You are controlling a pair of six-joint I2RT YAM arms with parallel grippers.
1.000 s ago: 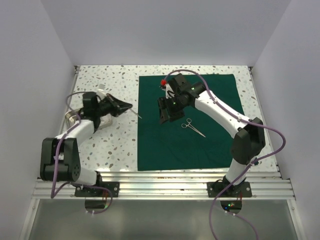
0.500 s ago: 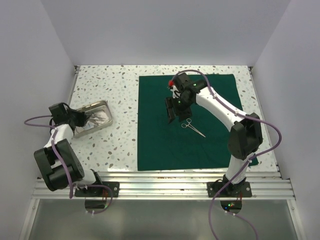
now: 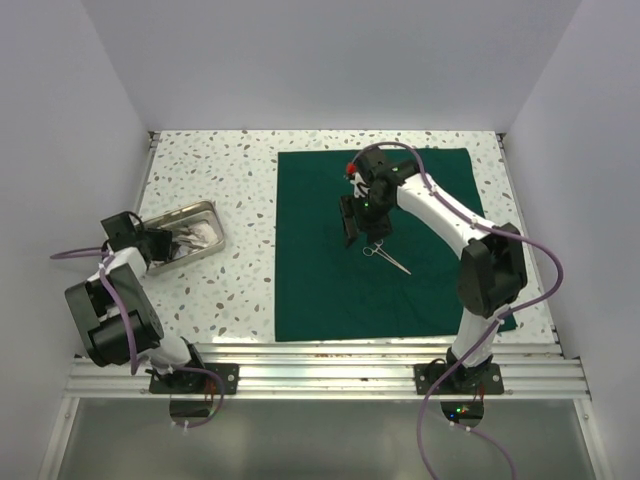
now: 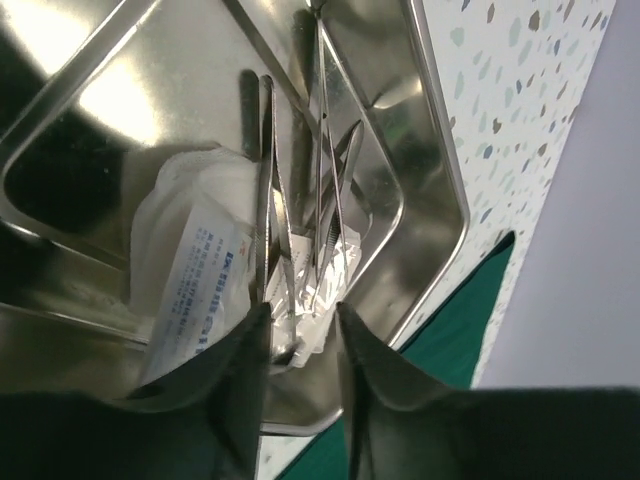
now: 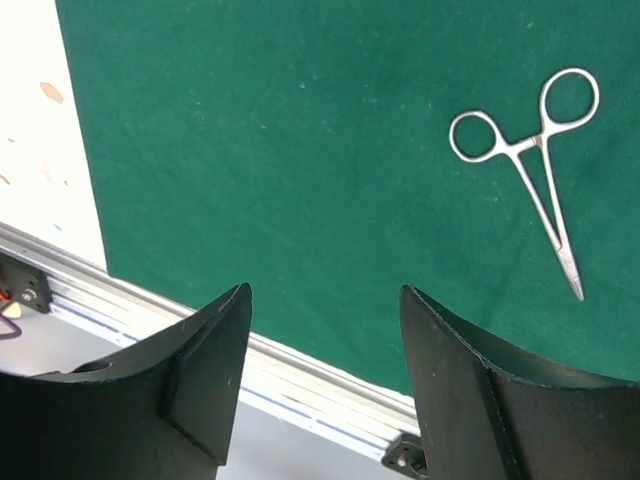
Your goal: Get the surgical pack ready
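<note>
The surgical pack, a dark green drape [image 3: 320, 290], lies flat on the right half of the table. On it rests a pair of steel forceps [image 3: 386, 255], closed, rings toward the far side. My right gripper [image 3: 353, 236] hovers just left of the forceps [image 5: 540, 190], open and empty [image 5: 322, 292], over bare drape [image 5: 300, 120]. At the far left my left gripper [image 3: 172, 243] reaches into the steel tray [image 3: 190, 207]. Its jaws [image 4: 303, 312] are slightly parted over several thin steel instruments [image 4: 320, 190] and a white gauze packet [image 4: 195, 280]. Nothing is clamped between them.
The tray's rim [image 4: 440, 180] sits on speckled tabletop [image 3: 240, 180], with the drape's edge [image 4: 450, 340] beyond it. An aluminium rail [image 3: 330, 360] runs along the near edge, and grey walls close in the left, right and far sides.
The left arm swung from the drape's left edge, carrying a thin instrument, back to the tray, and its jaws have parted. The right gripper shifted a little right, toward the forceps.
</note>
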